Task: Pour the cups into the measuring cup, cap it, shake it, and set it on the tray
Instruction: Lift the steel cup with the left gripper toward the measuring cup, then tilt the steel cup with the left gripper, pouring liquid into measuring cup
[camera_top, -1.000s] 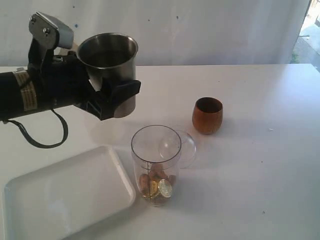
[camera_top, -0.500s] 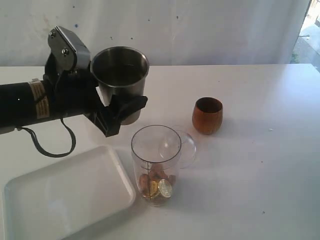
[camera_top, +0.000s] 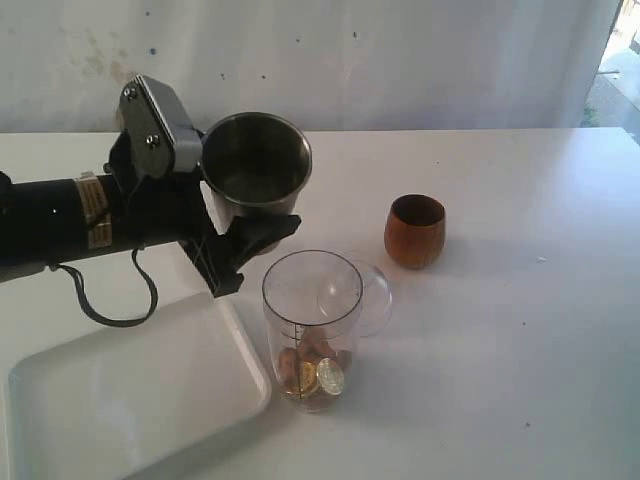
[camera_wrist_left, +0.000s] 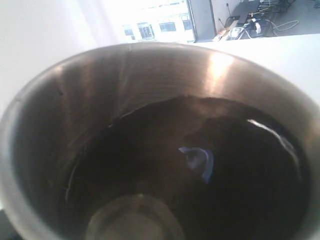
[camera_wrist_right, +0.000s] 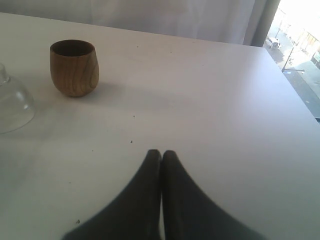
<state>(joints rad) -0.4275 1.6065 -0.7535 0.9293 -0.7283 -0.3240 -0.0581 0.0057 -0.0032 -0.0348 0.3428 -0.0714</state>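
Observation:
My left gripper (camera_top: 250, 222) is shut on the steel tumbler (camera_top: 256, 165), held in the air with its mouth tipped toward the front, just behind and left of the measuring cup (camera_top: 312, 330). The tumbler's dark inside (camera_wrist_left: 160, 150) fills the left wrist view and hides the fingers there. The clear measuring cup stands on the table with gold coins (camera_top: 315, 375) at its bottom. To its right, farther back, stands the brown wooden cup (camera_top: 415, 231) (camera_wrist_right: 74, 67). The white tray (camera_top: 130, 390) lies at the front left. Over bare table, my right gripper (camera_wrist_right: 161, 152) is shut and empty.
A clear domed lid (camera_top: 365, 295) (camera_wrist_right: 12, 102) lies on the table just behind the measuring cup, between it and the wooden cup. The left arm's black cable (camera_top: 110, 300) hangs above the tray's far edge. A white wall backs the table.
The left arm has carried the tumbler to the right and closer to the measuring cup. The right gripper and the things on the table have not moved.

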